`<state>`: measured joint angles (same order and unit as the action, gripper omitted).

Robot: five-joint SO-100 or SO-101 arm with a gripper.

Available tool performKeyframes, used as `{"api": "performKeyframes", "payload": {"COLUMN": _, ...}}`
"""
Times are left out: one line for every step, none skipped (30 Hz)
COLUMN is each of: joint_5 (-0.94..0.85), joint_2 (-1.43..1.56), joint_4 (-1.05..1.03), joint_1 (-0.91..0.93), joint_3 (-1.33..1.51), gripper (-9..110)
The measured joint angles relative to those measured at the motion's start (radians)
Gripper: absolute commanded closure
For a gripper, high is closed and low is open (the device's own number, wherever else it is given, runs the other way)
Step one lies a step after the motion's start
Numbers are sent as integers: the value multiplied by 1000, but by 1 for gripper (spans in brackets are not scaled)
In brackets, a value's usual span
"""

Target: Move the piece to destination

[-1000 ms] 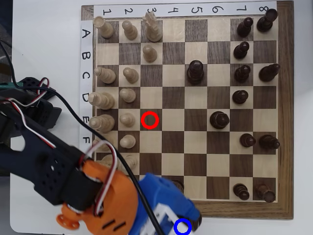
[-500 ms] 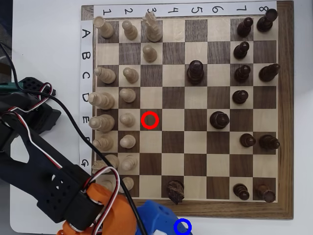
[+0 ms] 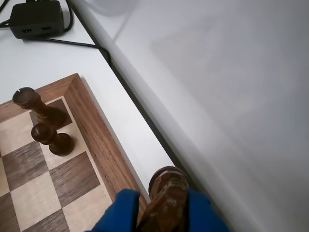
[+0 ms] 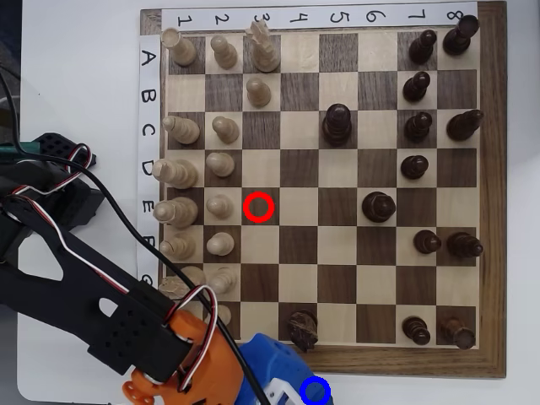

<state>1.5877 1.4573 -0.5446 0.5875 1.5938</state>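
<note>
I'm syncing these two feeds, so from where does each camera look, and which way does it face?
Wrist view: rides the arm, facing forward past the board's corner and table edge; blue pincer fingers clamp a dark piece.
Overhead view: fixed above, looking straight down on the chessboard; black arm and blue pincer enter bottom left.
Shared: the board's wooden frame, two dark corner pieces.

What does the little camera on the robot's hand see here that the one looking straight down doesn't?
Only the wrist view shows the dark piece clamped between the blue fingers, and a black box with a cable on the table. Only the overhead view shows the whole board, the pale pieces, the red ring, the blue ring and the arm. Both share the board's corner with two dark pieces.
</note>
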Motion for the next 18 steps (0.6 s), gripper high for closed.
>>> {"api": "performKeyframes", "payload": {"joint_5": -2, "joint_2": 0, "joint_4": 11, "joint_1": 0, "joint_3": 8, "gripper": 101}}
{"api": "performKeyframes", "payload": {"joint_5": -3, "joint_2": 0, "joint_4": 20, "joint_1": 0, "joint_3": 15, "gripper": 101}}
{"api": "performKeyframes", "payload": {"joint_5": -6, "joint_2": 0, "joint_4": 31, "joint_1": 0, "joint_3": 25, "gripper": 101}}
{"api": "performKeyframes", "payload": {"joint_5": -8, "joint_2": 0, "joint_4": 40, "joint_1": 0, "joint_3": 34, "gripper": 101}}
{"api": "performKeyframes", "payload": {"joint_5": -9, "joint_2": 0, "joint_4": 49, "joint_1": 0, "joint_3": 43, "gripper": 101}}
{"api": "performKeyframes", "payload": {"joint_5": -9, "joint_2": 0, "joint_4": 60, "joint_1": 0, "joint_3": 54, "gripper": 101}}
{"api": "performKeyframes", "payload": {"joint_5": -9, "joint_2": 0, "joint_4": 71, "joint_1": 0, "joint_3": 66, "gripper": 101}}
{"api": "performKeyframes", "payload": {"joint_5": -9, "joint_2": 0, "joint_4": 80, "joint_1": 0, "joint_3": 78, "gripper": 101}}
{"api": "performKeyframes", "payload": {"joint_5": -9, "joint_2": 0, "joint_4": 89, "joint_1": 0, "joint_3": 91, "gripper": 101}}
{"api": "performKeyframes", "payload": {"joint_5": -9, "joint_2": 0, "joint_4": 97, "joint_1": 0, "joint_3": 103, "gripper": 101}}
{"api": "performKeyframes", "payload": {"joint_5": -9, "joint_2": 0, "joint_4": 104, "joint_1": 0, "joint_3": 114, "gripper": 101}}
{"api": "performKeyframes", "payload": {"joint_5": -9, "joint_2": 0, "joint_4": 112, "joint_1": 0, "joint_3": 126, "gripper": 101}}
{"api": "performKeyframes", "payload": {"joint_5": -9, "joint_2": 0, "joint_4": 120, "joint_1": 0, "joint_3": 138, "gripper": 101}}
{"api": "performKeyframes", "payload": {"joint_5": -9, "joint_2": 0, "joint_4": 127, "joint_1": 0, "joint_3": 149, "gripper": 101}}
{"api": "performKeyframes", "payload": {"joint_5": -9, "joint_2": 0, "joint_4": 135, "joint_1": 0, "joint_3": 160, "gripper": 101}}
{"api": "performKeyframes", "payload": {"joint_5": -9, "joint_2": 0, "joint_4": 143, "joint_1": 0, "joint_3": 166, "gripper": 101}}
{"api": "performKeyframes", "payload": {"joint_5": -9, "joint_2": 0, "joint_4": 150, "joint_1": 0, "joint_3": 173, "gripper": 101}}
{"api": "performKeyframes", "payload": {"joint_5": -9, "joint_2": 0, "joint_4": 156, "joint_1": 0, "joint_3": 175, "gripper": 101}}
